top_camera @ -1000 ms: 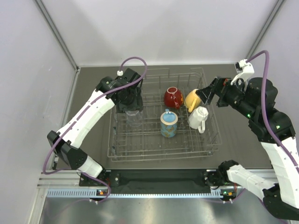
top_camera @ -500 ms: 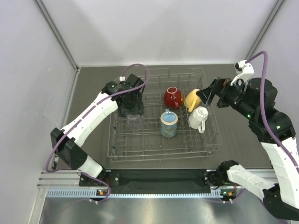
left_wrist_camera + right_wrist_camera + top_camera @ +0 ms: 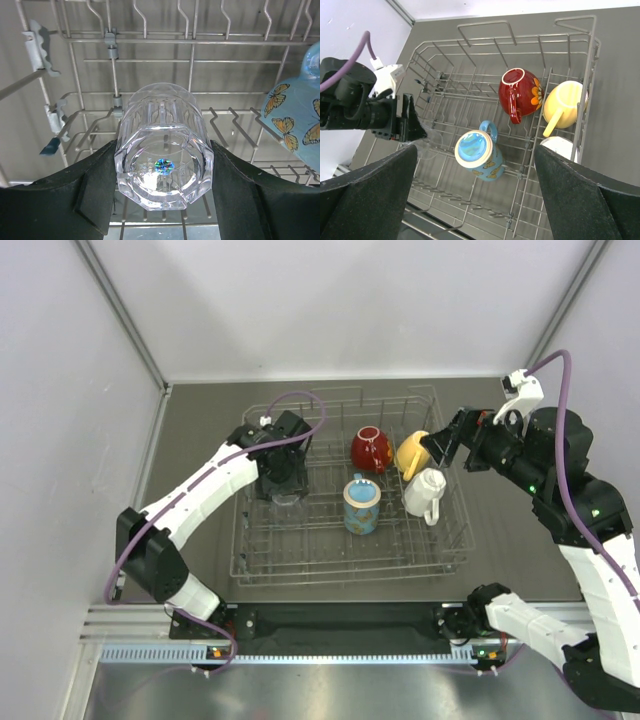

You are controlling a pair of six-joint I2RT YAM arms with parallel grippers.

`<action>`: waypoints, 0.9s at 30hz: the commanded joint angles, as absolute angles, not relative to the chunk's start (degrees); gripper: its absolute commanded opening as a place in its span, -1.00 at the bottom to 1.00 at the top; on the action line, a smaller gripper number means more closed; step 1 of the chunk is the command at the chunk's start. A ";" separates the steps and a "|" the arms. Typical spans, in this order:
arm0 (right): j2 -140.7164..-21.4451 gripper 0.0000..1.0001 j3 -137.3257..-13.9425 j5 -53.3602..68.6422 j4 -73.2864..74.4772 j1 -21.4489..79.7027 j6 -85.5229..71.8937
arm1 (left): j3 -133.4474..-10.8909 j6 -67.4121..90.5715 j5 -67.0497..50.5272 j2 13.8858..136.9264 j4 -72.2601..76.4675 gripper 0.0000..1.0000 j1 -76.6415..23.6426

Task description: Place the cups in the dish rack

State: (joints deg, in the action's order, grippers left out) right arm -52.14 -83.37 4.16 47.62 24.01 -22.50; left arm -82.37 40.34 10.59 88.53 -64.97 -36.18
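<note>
Left arm lowered into dish rack, clear glass clamped between its jaws

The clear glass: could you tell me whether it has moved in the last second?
Yes. The clear glass, in the left gripper, has moved down, now to the left of the unmoved blue mug.

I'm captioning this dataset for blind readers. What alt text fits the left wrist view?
A clear glass is gripped between the left gripper's two black fingers, over the wire dish rack. A blue butterfly mug shows at the right edge.
</note>
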 commanded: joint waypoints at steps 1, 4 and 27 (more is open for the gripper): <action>-51.50 0.99 -84.55 3.86 47.28 24.70 -22.06 | -81.39 40.25 9.58 88.59 -61.09 -0.99 -35.77; -51.59 0.99 -84.46 3.78 47.63 24.70 -22.06 | -80.16 40.34 9.67 89.03 -60.30 -0.88 -35.60; -51.59 0.99 -82.97 4.57 48.43 24.70 -23.03 | -81.38 43.50 11.69 84.11 -64.94 0.96 -35.42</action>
State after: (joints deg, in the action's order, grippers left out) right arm -52.14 -83.24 4.29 49.10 24.01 -22.70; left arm -78.63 42.26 10.39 87.81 -62.33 -35.75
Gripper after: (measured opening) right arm 0.996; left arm 0.980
